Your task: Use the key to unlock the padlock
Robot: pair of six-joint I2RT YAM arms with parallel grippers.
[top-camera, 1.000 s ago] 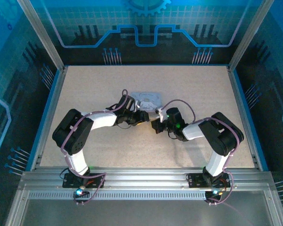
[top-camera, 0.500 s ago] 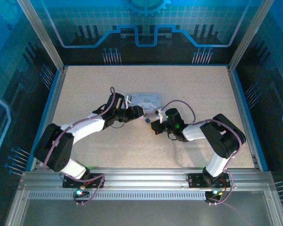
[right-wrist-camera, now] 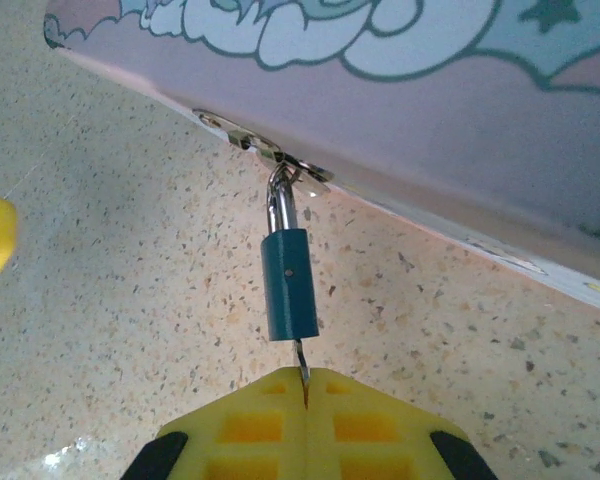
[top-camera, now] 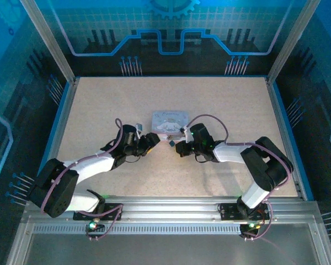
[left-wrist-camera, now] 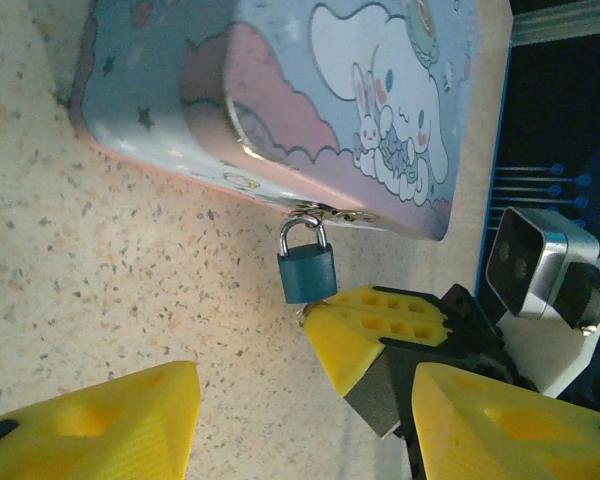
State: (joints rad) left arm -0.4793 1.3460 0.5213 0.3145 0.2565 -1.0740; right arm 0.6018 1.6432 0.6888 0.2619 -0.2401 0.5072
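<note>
A small teal padlock hangs by its silver shackle from the hasp of the pastel cartoon tin box and lies on the speckled table. My right gripper is shut on the key, and the key's thin blade reaches up to the padlock's bottom end. In the left wrist view the padlock lies ahead of my left gripper, which is open, its yellow fingers wide apart and off the lock. From above, the left gripper and right gripper flank the padlock.
The tin box lies mid-table just behind both grippers. The right gripper's yellow fingers and its wrist camera stand close in front of the left gripper. A blue-edged metal frame bounds the table.
My left arm has drawn back to the left and higher, away from the padlock, with its jaws wider apart. The right gripper has stayed shut on the key at the lock.
</note>
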